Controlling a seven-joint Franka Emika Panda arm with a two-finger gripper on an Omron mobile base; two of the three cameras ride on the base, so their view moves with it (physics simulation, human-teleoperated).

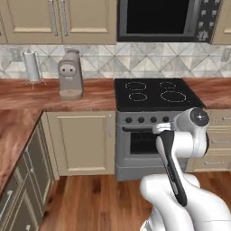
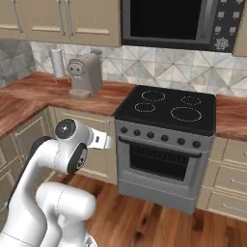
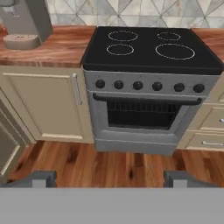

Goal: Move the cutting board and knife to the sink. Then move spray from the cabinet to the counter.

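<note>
Red-brown wood-grain counter (image 1: 94,97) runs along the tiled back wall and turns a corner down the left side, its front edge overhanging beige cupboard doors. A grey stove (image 1: 151,131) with a black glass top sits flush in the counter run, with more counter and beige drawer fronts (image 2: 231,181) to its right. On the counter left of the stove stands a grey coffee machine (image 1: 70,74), set back from the front edge, and further left, near the wall, a paper towel roll (image 1: 31,65) on its holder. Above hang beige panelled wall cupboards (image 1: 58,20) and a dark microwave (image 1: 167,18) over the stove.

Wood plank floor (image 3: 118,164) lies open in front of the stove and cupboards, with free room between the robot and the cupboard fronts.

The arm is folded close to its base, well short of the counter edge. In the hand view the gripper (image 3: 113,178) hangs above the floor, facing the oven door; its two dark fingertips (image 3: 41,178) stand far apart near the picture's two sides, nothing between them.
</note>
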